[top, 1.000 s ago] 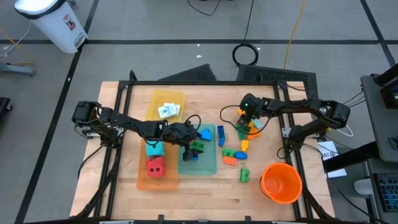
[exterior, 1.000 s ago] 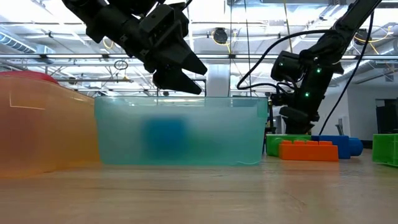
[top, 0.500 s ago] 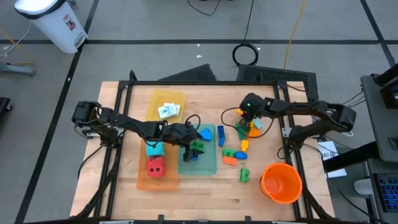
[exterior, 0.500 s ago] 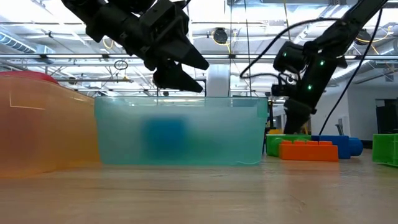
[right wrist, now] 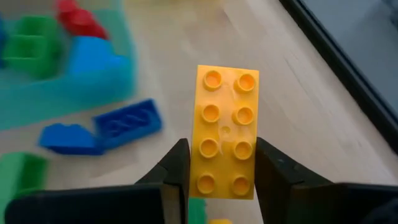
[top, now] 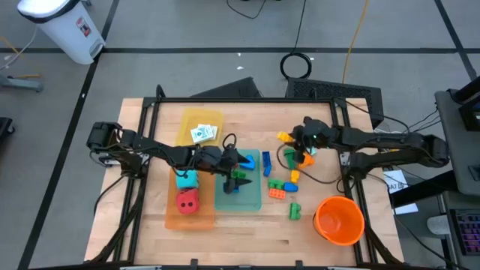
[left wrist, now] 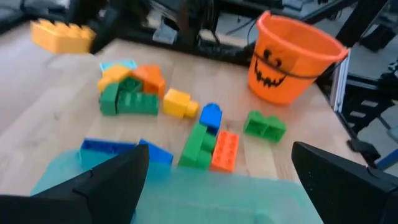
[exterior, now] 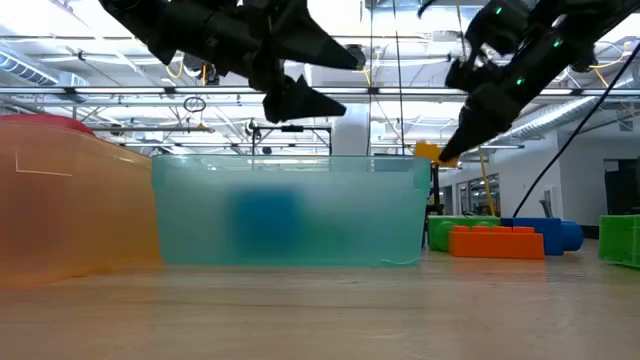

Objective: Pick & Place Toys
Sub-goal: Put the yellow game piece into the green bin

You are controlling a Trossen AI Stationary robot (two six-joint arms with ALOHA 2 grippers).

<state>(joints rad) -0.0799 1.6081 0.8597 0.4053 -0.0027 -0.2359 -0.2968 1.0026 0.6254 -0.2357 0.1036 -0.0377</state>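
A: Where is the yellow brick (right wrist: 226, 132) now?

B: Off the tabletop (top: 150, 232), clamped in the right hand (top: 287, 138), up over the half of the tabletop toward the far edge, between the teal tray (top: 251, 196) and the loose pile of bricks (top: 301, 156).

A: How is it held?

B: The two fingers (right wrist: 176, 168) press on its long sides near one end, so most of the brick sticks out ahead of them, studs showing.

A: Will that grip do?

B: I judge yes. It looks like a hard, light, hollow plastic block; it should not give or crush. The smooth side walls could slip or let it swing, since the hold is off-centre, so a grip nearer the middle would be steadier.

A: And the left hand (top: 241, 169)?

B: Spread wide with nothing in it, over the teal tray, where a blue piece (top: 247, 160) and a green brick (top: 238, 177) lie.

A: What remains?

B: More bricks near the orange bucket (top: 339, 220).
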